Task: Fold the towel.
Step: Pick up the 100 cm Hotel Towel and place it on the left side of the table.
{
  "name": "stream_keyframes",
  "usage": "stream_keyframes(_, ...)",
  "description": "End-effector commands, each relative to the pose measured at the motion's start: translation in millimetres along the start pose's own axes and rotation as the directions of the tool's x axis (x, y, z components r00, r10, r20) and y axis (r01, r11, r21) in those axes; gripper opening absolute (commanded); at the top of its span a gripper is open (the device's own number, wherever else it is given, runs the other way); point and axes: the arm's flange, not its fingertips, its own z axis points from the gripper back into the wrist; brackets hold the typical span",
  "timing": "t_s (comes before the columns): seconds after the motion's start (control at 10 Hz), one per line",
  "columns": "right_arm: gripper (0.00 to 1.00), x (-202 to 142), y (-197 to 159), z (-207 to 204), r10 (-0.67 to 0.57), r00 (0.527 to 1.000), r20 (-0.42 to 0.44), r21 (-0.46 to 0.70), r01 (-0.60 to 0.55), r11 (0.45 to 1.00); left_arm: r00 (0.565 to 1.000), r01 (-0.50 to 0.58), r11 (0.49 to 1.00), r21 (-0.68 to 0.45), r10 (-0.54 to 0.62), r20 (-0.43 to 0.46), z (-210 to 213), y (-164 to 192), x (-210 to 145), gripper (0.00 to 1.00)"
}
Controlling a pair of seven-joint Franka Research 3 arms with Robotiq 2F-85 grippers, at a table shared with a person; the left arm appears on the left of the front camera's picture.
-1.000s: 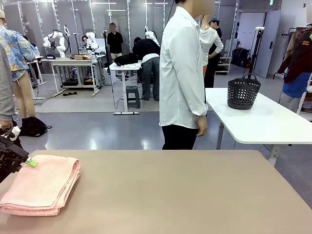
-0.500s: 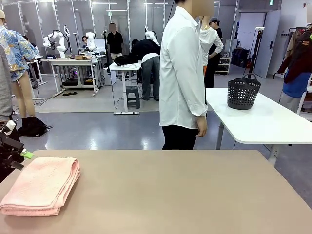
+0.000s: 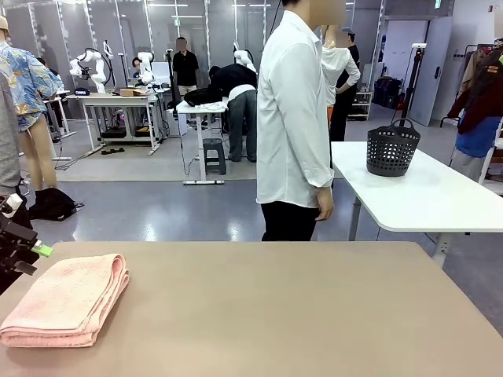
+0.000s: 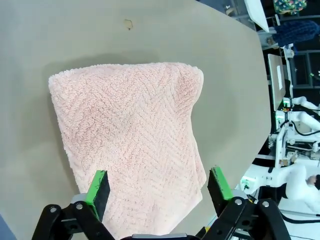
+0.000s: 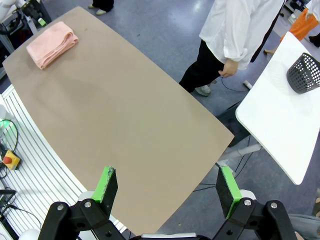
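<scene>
The salmon-pink towel [image 3: 67,298] lies folded into a thick rectangle at the left end of the tan table [image 3: 275,314], its rounded fold facing right. My left gripper [image 3: 33,258] hangs open at the table's left edge, just off the towel's far left corner. In the left wrist view the towel [image 4: 130,140] spreads under the open left gripper [image 4: 159,185], and nothing sits between the green pads [image 4: 97,187]. My right gripper [image 5: 166,184] is open and empty, high above the table's near edge. From there the towel [image 5: 51,43] is far off at the upper left.
A person in a white shirt [image 3: 295,118] stands at the far side of the table, hands down at the sides. A dark plastic basket [image 3: 391,148] sits on a white table [image 3: 424,196] at the back right. A small mark [image 4: 128,23] shows on the tabletop beyond the towel.
My left gripper has opened and drawn back to the left, off the towel's corner. The towel stays folded and has settled slightly. The right gripper has not changed.
</scene>
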Motion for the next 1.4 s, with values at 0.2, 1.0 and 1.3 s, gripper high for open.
stream_keyframes(0.2,1.0,0.4,-0.2,-0.5,-0.003,1.0,-0.004,-0.001,0.003,1.0,1.0,0.01,1.0,-0.012,-0.01,-0.007,1.0,3.0,4.9,1.0)
stream_keyframes(1.0,1.0,0.4,-0.2,-0.5,-0.003,1.0,-0.004,-0.001,0.003,1.0,1.0,0.01,1.0,-0.012,-0.01,-0.007,1.0,3.0,4.9,1.0)
stream_keyframes(1.3,1.0,0.4,-0.2,-0.5,-0.003,1.0,-0.004,-0.001,0.003,1.0,1.0,0.01,1.0,-0.012,-0.01,-0.007,1.0,3.0,4.9,1.0)
